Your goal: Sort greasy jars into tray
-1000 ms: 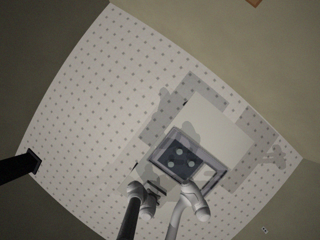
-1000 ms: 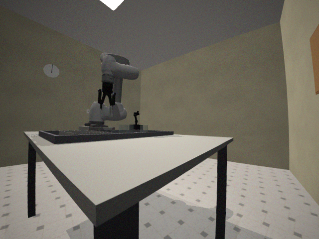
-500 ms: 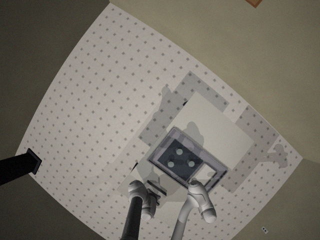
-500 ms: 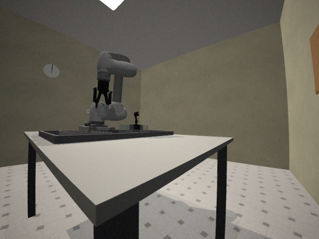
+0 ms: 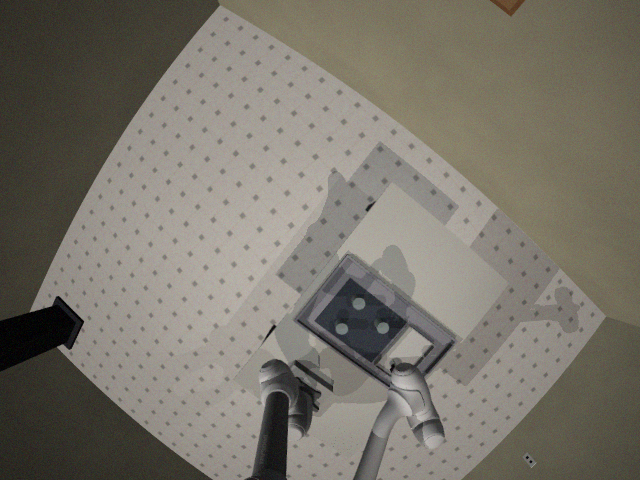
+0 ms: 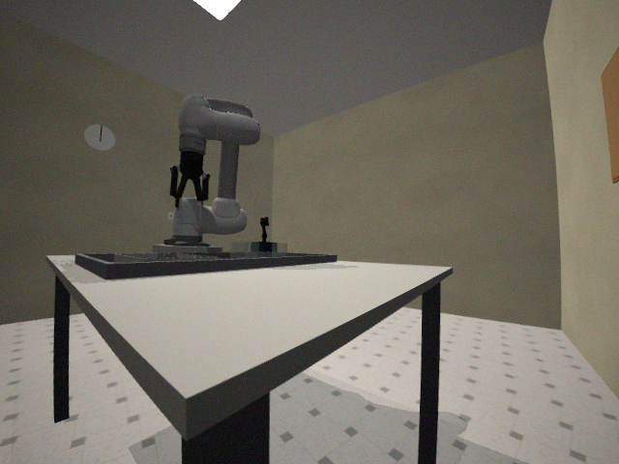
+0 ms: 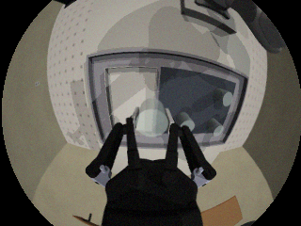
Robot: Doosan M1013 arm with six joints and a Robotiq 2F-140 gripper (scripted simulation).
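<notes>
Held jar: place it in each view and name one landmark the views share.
Top: hidden beneath the arm, at the frame's near corner.
Exterior: inside the gripper, too faint to see.
Wrist: jar at centre, between the fingers.
Landmark: grey frame.
</notes>
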